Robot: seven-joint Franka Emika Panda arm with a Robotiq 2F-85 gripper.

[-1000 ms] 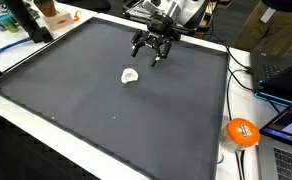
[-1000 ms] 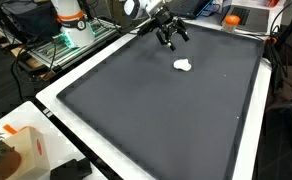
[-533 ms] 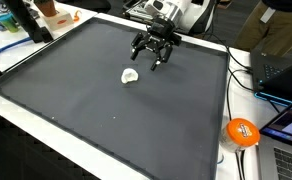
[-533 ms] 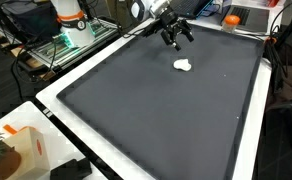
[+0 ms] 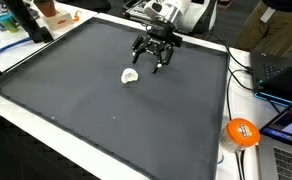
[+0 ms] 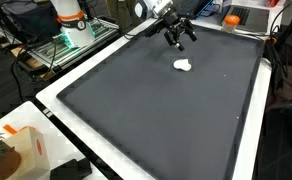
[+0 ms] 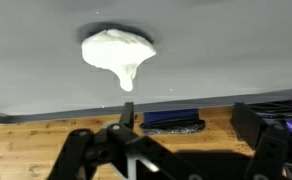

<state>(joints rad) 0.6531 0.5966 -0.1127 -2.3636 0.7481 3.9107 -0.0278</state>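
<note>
A small white crumpled lump (image 5: 131,75) (image 6: 184,65) lies on the big dark mat (image 5: 76,110) (image 6: 136,110), toward its far side. My gripper (image 5: 152,60) (image 6: 178,38) hangs a little above the mat beside the lump, not touching it. It is open and nothing sits between its fingers. In the wrist view the lump (image 7: 117,51) shows on the grey mat ahead of the gripper (image 7: 186,120), whose dark fingers (image 7: 126,115) stand wide apart low in the picture.
An orange-lidded jar (image 5: 242,132) and laptops (image 5: 284,72) sit off the mat's side. A cardboard box (image 6: 24,150) stands near one corner. A blue object (image 7: 171,119) lies on a wooden surface at the mat's edge. Cables run along the border (image 5: 236,60).
The open gripper has drifted slightly along the far part of the mat, near the white lump. The lump has not moved.
</note>
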